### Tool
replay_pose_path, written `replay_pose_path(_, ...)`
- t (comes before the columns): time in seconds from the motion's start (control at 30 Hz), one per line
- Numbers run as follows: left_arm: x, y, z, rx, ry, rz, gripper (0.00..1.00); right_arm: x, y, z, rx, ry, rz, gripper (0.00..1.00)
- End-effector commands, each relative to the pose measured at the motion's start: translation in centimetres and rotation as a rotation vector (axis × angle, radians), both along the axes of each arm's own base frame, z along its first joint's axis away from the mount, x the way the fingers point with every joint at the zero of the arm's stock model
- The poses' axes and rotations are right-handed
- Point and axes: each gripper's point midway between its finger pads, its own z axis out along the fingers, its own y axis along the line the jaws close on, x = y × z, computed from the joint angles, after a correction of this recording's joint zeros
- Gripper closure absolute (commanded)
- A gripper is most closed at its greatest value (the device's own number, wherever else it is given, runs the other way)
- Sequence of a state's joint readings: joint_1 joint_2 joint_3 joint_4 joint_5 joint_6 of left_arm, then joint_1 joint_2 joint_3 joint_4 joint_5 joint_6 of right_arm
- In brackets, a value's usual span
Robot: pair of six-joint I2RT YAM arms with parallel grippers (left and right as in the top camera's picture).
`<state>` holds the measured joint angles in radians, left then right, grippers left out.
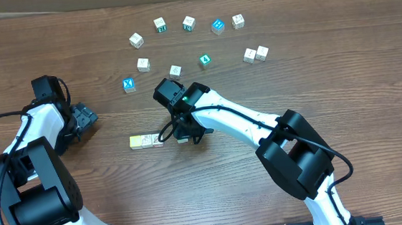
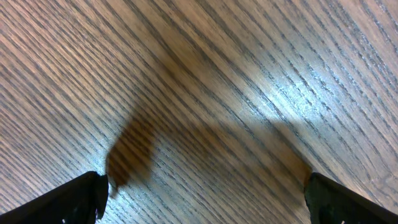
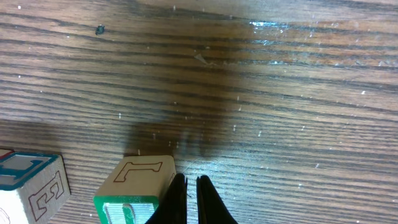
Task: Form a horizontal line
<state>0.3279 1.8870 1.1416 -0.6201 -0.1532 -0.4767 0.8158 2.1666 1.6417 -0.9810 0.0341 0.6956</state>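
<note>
Two arms work over a wood-grain table [image 1: 340, 58].

Left arm: folded back at the left side, with its wrist turned toward the middle. The left gripper [image 1: 86, 120] sits low over bare wood, well apart from every cube. In the left wrist view, the black fingertips [image 2: 74, 196] stand at the two bottom corners, spread as wide as they go. Only striped grain and a glare patch lie between them, and nothing is held.

Right arm: white links and black joints, with a green lamp lit near the wrist. It reaches diagonally from the near right edge to the table's middle. The right gripper [image 3: 188, 199] points down, its black fingers pressed together into a narrow wedge and gripping nothing. The tips stand at the right edge of the green cube [image 3: 134, 186]; whether they touch it or stand a hair off, I cannot tell.

Green cube: sharp-edged, with a green front face and a cream top carrying an outlined "L".

Line so far, from overhead: the pale yellow cube [image 1: 136, 141] is at the left end, with the white cubes [image 1: 153, 140] butted against it to the right. In the right wrist view, a small gap separates the last white cube from the green cube. From overhead, the wrist hides the green cube.

Loose cubes [image 1: 175, 71] lie scattered across the far half, among them two blue cubes [image 1: 217, 26].
</note>
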Motion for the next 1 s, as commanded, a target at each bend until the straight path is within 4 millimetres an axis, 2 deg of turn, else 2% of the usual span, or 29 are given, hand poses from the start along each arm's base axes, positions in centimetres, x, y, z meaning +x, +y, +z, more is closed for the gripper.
replay_pose_path(0.0,-0.50,-0.33,-0.80,-0.004,0.030,-0.003,0.00,0.47,-0.16,1.05,0.010,-0.031,-0.013,0.95)
replay_pose_path(0.97,-0.49,-0.34,-0.80,-0.004,0.030,-0.004,0.01,0.72,-0.96,1.00,-0.030,-0.049,-0.019,0.95)
